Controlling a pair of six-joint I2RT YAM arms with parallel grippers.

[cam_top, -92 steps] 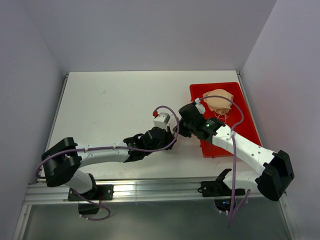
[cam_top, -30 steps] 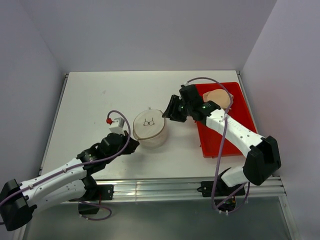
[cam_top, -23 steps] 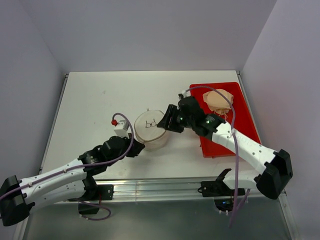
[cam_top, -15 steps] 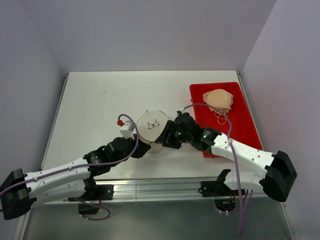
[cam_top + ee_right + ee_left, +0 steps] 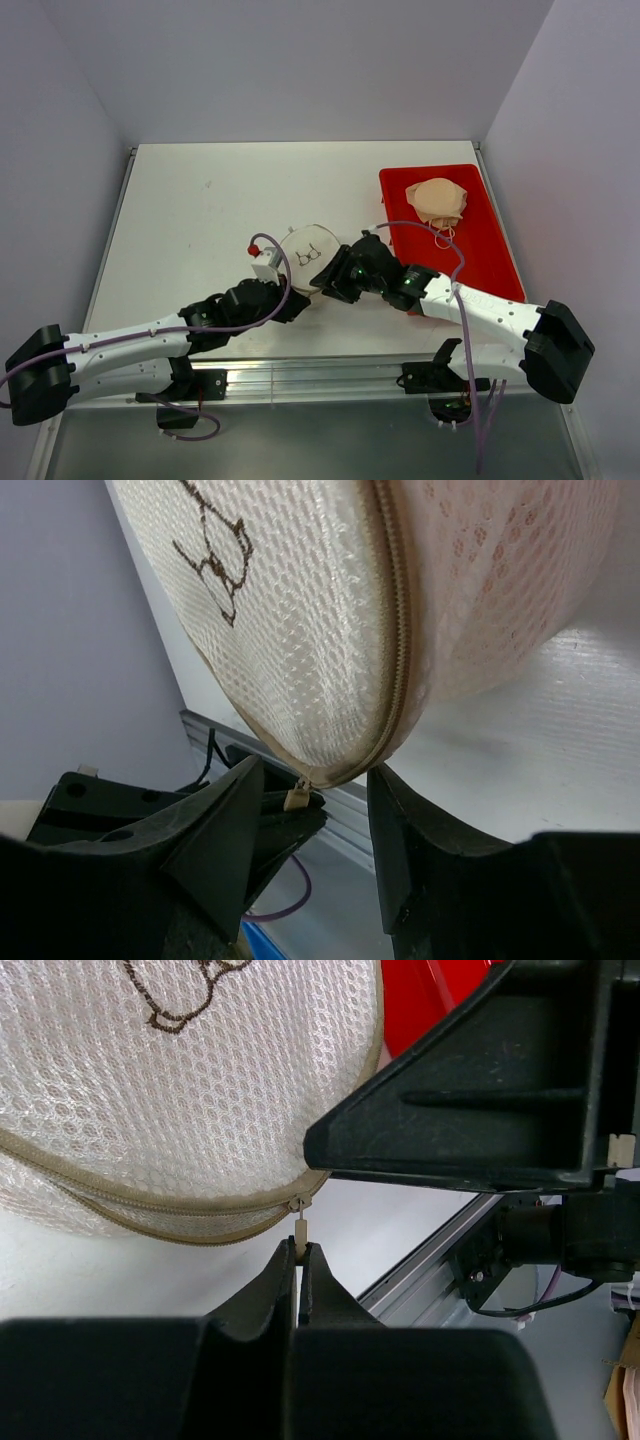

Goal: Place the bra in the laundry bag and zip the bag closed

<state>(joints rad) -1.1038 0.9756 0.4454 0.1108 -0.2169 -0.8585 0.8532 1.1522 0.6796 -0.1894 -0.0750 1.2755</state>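
The white mesh laundry bag stands tilted between my two grippers, its spectacles mark facing up. Pinkish fabric, the bra, shows through the mesh in the right wrist view. My left gripper is shut on the bag's beige zipper pull at the bag's near edge. My right gripper is open, with one jaw on each side of the bag's lower rim near the zipper pull. The zipper looks open along the stretch I see.
A red plastic tray lies at the right with a tan-peach bra at its far end. The right arm's black body is close beside the left gripper. The table's near rail runs just behind both grippers.
Both arms have closed in on the bag from either side. The bag has tipped and shifted toward the near edge. The left gripper now holds the zipper pull.
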